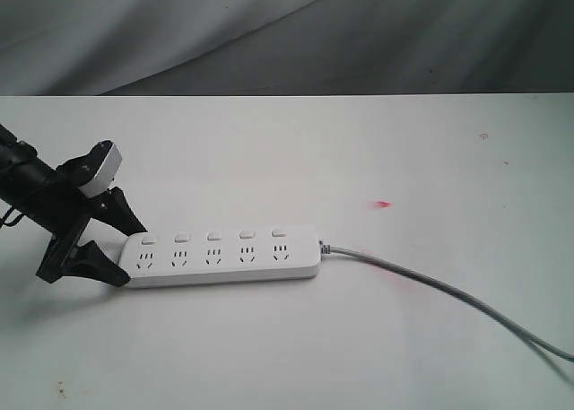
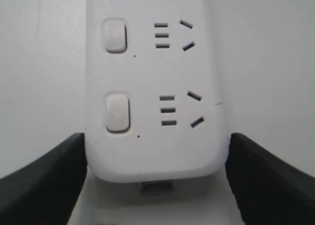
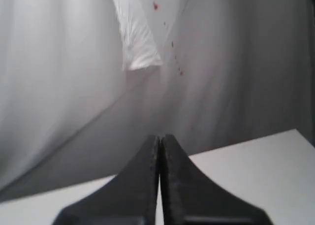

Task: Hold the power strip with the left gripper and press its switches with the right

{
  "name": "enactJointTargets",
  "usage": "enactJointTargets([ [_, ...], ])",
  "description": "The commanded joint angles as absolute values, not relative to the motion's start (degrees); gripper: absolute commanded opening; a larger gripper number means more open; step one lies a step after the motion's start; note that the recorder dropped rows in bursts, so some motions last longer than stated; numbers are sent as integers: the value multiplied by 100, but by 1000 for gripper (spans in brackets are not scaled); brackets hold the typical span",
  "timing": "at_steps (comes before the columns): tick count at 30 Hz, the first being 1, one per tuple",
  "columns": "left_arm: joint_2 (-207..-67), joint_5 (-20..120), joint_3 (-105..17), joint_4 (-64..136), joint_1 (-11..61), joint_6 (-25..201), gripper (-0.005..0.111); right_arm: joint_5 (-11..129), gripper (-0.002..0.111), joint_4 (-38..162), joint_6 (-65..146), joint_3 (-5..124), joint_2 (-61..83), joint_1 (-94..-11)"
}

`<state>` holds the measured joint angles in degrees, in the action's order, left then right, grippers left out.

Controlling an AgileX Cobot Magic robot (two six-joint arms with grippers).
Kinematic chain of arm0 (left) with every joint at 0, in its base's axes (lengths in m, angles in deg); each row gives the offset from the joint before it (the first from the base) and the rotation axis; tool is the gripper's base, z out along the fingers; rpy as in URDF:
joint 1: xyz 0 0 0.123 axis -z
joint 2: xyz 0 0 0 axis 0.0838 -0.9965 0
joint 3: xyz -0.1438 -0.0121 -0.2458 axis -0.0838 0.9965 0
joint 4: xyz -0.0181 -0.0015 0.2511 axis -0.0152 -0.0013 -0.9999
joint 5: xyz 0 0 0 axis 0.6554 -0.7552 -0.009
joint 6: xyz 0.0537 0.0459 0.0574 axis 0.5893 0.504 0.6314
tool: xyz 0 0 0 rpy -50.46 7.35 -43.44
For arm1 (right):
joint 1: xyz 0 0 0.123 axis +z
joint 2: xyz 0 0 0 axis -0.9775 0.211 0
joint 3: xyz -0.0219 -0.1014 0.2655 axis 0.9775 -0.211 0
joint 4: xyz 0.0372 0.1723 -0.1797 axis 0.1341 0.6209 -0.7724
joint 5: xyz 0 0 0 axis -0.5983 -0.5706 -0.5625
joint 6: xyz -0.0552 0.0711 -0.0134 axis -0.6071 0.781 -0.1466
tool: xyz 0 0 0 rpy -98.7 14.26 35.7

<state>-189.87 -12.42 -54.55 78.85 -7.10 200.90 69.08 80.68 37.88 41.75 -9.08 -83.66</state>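
While the left gripper (image 1: 134,257) straddles the power strip (image 1: 224,265), clamping unconfirmed, holding appears underway. Next, the clenched right gripper (image 3: 160,139) must reach the switches (image 1: 213,236).

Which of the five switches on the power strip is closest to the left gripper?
The end switch farthest from the cord, at the power strip's end that the left gripper flanks; the other four sit farther along toward the cord.

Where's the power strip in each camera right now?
Exterior: power strip low, left of centre, one end inside the left gripper.
Left wrist: that end fills the middle, between two black fingers.
Right wrist: not in it.
Shared landmark: the end switch.
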Motion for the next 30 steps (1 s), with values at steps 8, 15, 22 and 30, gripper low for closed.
enactJointTargets([
  [8,-18973,-1286,-5490,7918,-692,20113,37,11295,0,11544,-2174,7789,2065,-8357],
  [15,-18973,-1286,-5490,7918,-692,20113,37,11690,0,12096,-3845,7856,3113,-7937],
  [22,-18973,-1286,-5490,7918,-692,20113,37,11519,0,12028,-4156,7856,3989,-6979],
  [30,-18973,-1286,-5490,7918,-692,20113,37,10897,17,12201,-4226,7856,4855,-6061],
])
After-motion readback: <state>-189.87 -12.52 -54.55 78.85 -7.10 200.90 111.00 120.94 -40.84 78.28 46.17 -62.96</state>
